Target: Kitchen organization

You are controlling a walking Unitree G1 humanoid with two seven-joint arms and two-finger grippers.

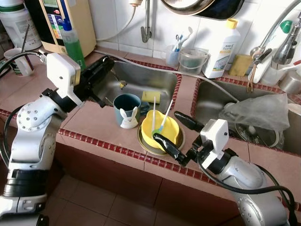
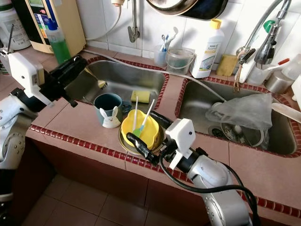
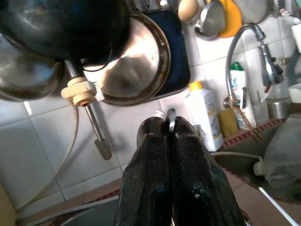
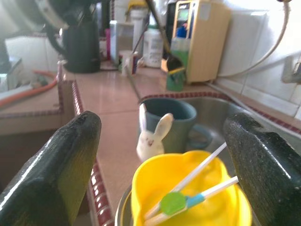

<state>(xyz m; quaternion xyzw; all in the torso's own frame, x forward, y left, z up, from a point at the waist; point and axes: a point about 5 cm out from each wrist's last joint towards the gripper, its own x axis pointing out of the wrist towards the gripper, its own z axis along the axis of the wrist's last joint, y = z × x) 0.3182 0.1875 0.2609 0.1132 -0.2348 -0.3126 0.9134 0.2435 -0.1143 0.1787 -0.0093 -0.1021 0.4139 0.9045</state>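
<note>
Right gripper (image 1: pixel 181 138) at the worktop's (image 1: pixel 89 120) front edge, fingers spread wide on either side of a yellow bowl (image 1: pixel 161 133) holding chopsticks (image 1: pixel 160 118), teal bunny mug (image 1: pixel 127 109) just beside, left gripper (image 1: pixel 101 73) over the left sink's (image 1: pixel 162 82) near corner, fingers pressed together on a thin metal piece (image 3: pixel 170 121).

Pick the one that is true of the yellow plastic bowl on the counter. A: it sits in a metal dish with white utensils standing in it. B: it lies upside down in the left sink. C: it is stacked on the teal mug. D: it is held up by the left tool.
A: the yellow plastic bowl rests in a shallow metal dish on the tiled counter, with thin white utensils leaning in it.
</note>
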